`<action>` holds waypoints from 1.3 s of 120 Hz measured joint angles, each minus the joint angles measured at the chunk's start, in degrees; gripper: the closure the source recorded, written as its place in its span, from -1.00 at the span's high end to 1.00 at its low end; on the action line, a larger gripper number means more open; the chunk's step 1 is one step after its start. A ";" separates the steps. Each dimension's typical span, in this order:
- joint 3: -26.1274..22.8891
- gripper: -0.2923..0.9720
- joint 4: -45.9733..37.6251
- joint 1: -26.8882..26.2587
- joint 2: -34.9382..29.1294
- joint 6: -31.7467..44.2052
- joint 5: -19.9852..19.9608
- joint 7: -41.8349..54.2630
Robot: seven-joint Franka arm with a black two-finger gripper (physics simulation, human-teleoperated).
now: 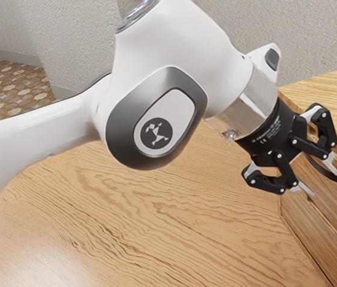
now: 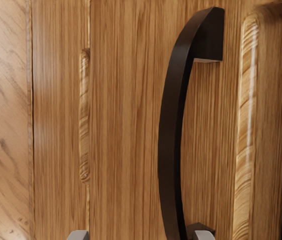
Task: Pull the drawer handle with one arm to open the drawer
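A black curved handle [image 2: 170, 130] is mounted on the wooden drawer front [image 2: 126, 100], which has a raised frame around its panel. In the exterior view my black gripper [image 1: 325, 182] is pressed up close to the drawer front [image 1: 330, 209] of the cabinet at the exterior view's right. It is open. In the wrist view two grey fingertips [image 2: 78, 235] show, and the handle's lower end lies between them, much nearer one fingertip than the other. The drawer front looks flush with the cabinet face.
The wooden cabinet top [image 1: 327, 89] runs behind and above the gripper. A broad wooden tabletop [image 1: 156, 227] lies below the arm. A patterned floor [image 1: 7, 84] and a grey wall are at the far left.
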 joint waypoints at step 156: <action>0.82 -0.58 -2.64 3.14 -1.30 0.15 0.23 0.35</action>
